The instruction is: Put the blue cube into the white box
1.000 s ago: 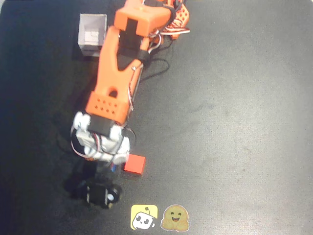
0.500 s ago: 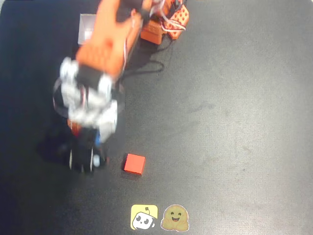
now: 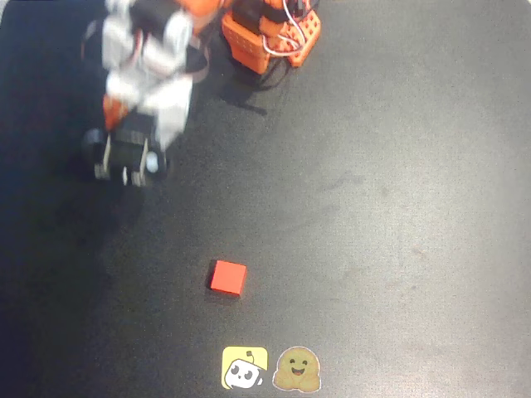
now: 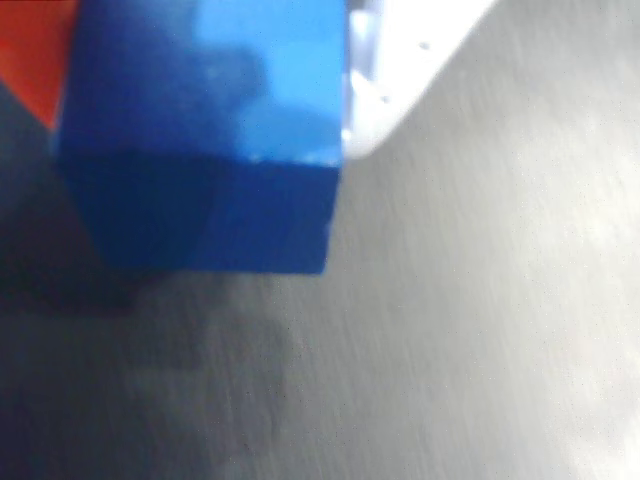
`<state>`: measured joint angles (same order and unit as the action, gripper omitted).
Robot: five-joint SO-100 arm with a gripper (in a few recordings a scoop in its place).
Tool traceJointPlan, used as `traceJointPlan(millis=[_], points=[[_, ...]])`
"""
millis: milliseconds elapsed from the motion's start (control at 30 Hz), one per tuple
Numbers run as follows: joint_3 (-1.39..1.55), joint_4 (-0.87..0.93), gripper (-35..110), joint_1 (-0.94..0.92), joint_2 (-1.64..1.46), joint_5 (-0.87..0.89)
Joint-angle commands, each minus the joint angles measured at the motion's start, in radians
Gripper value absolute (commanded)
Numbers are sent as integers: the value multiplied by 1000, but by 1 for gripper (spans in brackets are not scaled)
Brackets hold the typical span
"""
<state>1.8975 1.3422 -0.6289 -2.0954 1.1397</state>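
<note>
Bench (image 3: pixel 398 207): flat, dark, matte surface spanning the overhead view; faint pale scuffs right of centre. In the wrist view it reads as a grey, streaked surface (image 4: pixel 470 330).
Red cube (image 3: pixel 227 278): lies flat on the bench, lower centre, standing alone.
Yellow sticker (image 3: pixel 244 367): square, cartoon robot face, lies flat near the bottom edge, below the red cube.
Brown sticker (image 3: pixel 297 369): smiling blob figure, just right of the yellow sticker.
Arm base (image 3: pixel 270 33): orange, seated on the bench at the top edge, wires trailing beside it.
</note>
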Motion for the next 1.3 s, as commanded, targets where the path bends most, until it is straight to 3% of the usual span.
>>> traceJointPlan(millis=[0,567,767,1267], points=[[74,38,0,-46,-187,-25],[296,265,0,-330,-684,-83],[430,281,0,-428,-850,-87],[577,149,0,-612,-834,-117]])
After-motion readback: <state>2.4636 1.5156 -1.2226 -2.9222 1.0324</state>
